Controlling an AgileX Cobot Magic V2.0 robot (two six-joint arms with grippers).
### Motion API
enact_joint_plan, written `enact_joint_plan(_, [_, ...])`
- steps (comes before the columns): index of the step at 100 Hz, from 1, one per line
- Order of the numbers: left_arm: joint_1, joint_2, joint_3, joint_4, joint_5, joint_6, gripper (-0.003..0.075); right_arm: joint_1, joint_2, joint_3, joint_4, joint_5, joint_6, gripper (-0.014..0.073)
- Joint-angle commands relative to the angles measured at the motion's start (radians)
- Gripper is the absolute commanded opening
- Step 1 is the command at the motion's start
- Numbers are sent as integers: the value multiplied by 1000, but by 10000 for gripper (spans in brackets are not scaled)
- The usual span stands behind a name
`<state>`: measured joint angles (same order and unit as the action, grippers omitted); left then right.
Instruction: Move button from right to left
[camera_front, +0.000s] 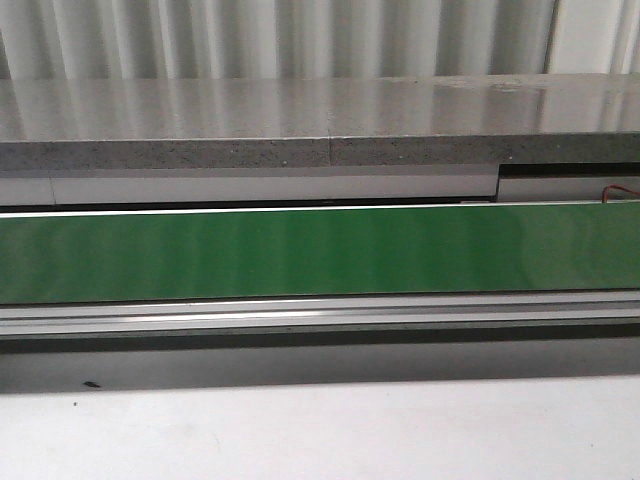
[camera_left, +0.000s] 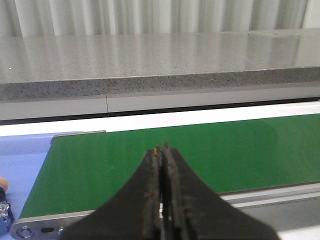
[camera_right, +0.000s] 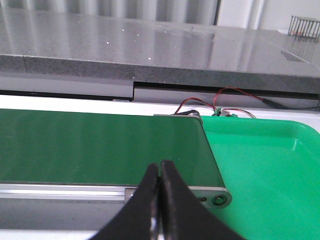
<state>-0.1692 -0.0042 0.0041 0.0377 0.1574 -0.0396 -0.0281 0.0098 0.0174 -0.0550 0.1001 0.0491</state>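
From my front camera, the grey speckled counter (camera_front: 300, 115) spans the back; before it runs the green conveyor belt (camera_front: 320, 255), bare along its whole visible length, then its aluminium rail (camera_front: 320, 315). My right wrist view shows the belt ending at a roller beside a green tray (camera_right: 270, 170). The right gripper (camera_right: 160, 172) is pressed together, as is the left gripper (camera_left: 162, 155). At the left wrist view's edge, on the blue surface (camera_left: 25, 165), an orange-capped item, possibly the button (camera_left: 3, 200), is cropped.
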Motion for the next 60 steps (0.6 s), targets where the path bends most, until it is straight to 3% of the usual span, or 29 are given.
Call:
enact_joint_plan(1, [3, -23, 38, -5, -73, -8, -20, 9, -34, -10, -11, -100, 5, -68])
enact_joint_plan(60, [3, -23, 38, -5, -73, -8, -20, 10, -41, -10, -11, -126, 5, -68])
